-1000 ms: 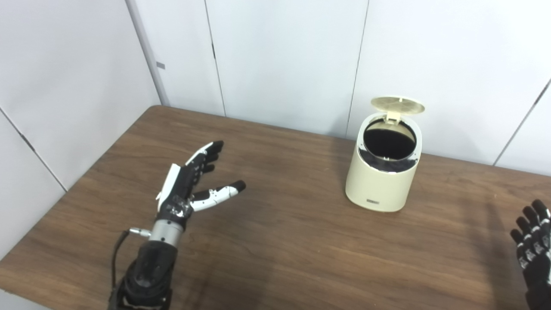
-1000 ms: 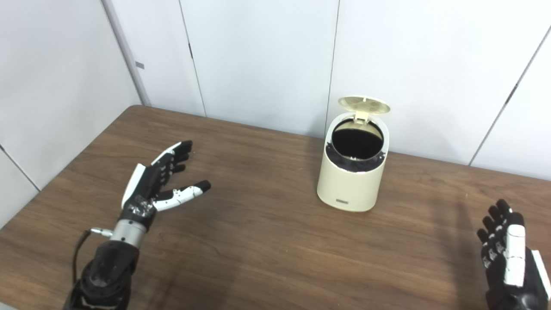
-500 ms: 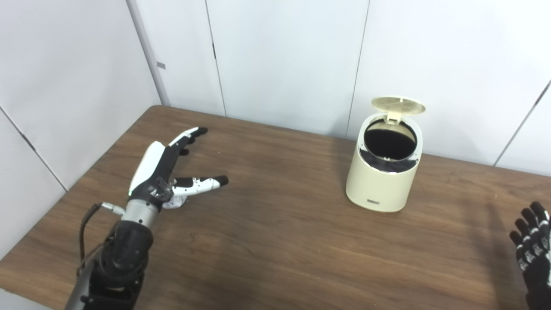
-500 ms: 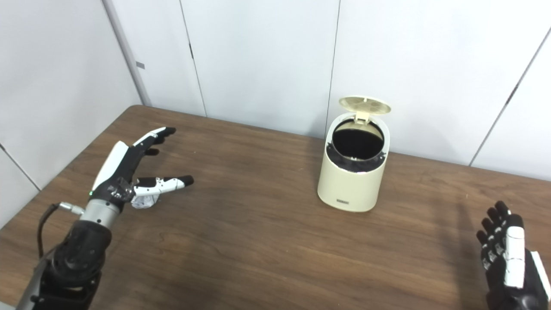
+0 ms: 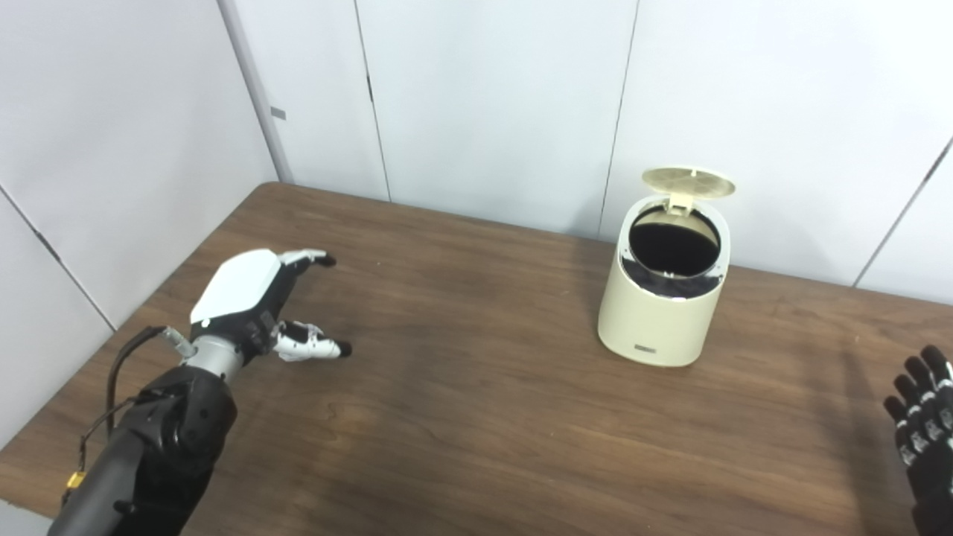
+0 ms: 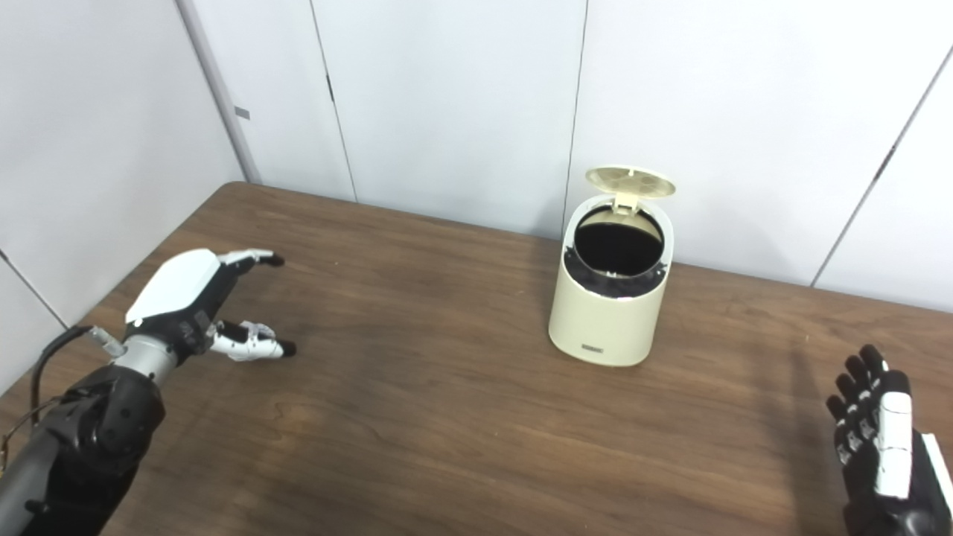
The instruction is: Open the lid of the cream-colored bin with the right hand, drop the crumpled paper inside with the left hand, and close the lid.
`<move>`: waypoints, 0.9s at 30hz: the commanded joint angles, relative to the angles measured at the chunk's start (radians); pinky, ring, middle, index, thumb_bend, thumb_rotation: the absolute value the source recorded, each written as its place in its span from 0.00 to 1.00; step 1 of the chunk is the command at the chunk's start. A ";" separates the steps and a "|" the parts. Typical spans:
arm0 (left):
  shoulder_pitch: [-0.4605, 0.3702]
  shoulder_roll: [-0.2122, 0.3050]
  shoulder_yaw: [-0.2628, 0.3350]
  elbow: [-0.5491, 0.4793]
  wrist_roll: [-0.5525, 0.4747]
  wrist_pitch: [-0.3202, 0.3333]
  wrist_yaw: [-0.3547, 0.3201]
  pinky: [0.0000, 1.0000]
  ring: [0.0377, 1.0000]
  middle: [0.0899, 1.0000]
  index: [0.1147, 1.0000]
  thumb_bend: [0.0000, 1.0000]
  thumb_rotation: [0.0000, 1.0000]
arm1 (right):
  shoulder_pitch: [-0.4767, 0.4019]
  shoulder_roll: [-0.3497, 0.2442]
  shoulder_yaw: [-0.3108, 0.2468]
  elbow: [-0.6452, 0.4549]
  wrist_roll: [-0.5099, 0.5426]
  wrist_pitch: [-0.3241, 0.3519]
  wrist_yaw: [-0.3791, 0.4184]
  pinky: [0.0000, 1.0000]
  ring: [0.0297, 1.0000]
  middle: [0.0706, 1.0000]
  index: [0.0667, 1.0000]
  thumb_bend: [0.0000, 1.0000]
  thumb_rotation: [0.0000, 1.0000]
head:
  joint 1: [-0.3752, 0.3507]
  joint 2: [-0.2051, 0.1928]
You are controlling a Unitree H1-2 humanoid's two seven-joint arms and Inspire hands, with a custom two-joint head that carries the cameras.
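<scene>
Two hands are in view, and only the left one works. Its fingers point(image 5: 313, 258) are spread and curl downward, the thumb low near the desk point(image 5: 484, 417), and between them a bit of white shows that may be the paper point(image 6: 249, 333), though I cannot tell this for sure. One second ago this left hand point(image 5: 249, 294) stood with its palm facing sideways and higher, nearer to the middle of the desk; half a second ago it had moved left and the crumpled paper showed under its thumb; now it is turned palm-down and lowered over that place. I judge that the hand is closing in for the grasp, but no firm hold is visible yet.

Well apart, on the far right side of the desk, the bin point(image 5: 659, 313) stands with its lid point(image 5: 689, 181) raised upright, so the opening step looks done. The right hand point(image 6: 878, 439) waits at the lower right corner, fingers apart and empty, almost where it was before.

What is left, as I judge it: lifting the paper, carrying it to the bin, dropping it in and closing the lid.
</scene>
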 commanded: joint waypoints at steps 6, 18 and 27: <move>-0.010 0.044 0.017 0.010 0.078 -0.027 0.025 0.77 0.87 0.86 0.81 0.97 0.27 | -0.024 -0.012 -0.004 -0.005 0.004 -0.031 0.012 1.00 1.00 0.99 1.00 0.51 1.00 | 0.000 -0.001; -0.028 0.021 0.026 0.064 0.098 -0.007 0.017 0.72 0.86 0.84 0.79 0.92 0.22 | -0.022 -0.017 -0.005 -0.001 0.007 -0.035 0.015 1.00 0.99 0.98 0.99 0.53 1.00 | -0.001 0.003; -0.058 -0.015 0.061 0.071 0.117 0.013 -0.077 0.75 0.86 0.84 0.78 0.89 0.19 | -0.022 -0.011 -0.010 -0.008 0.018 -0.029 0.013 1.00 0.99 0.98 0.98 0.53 1.00 | -0.005 0.010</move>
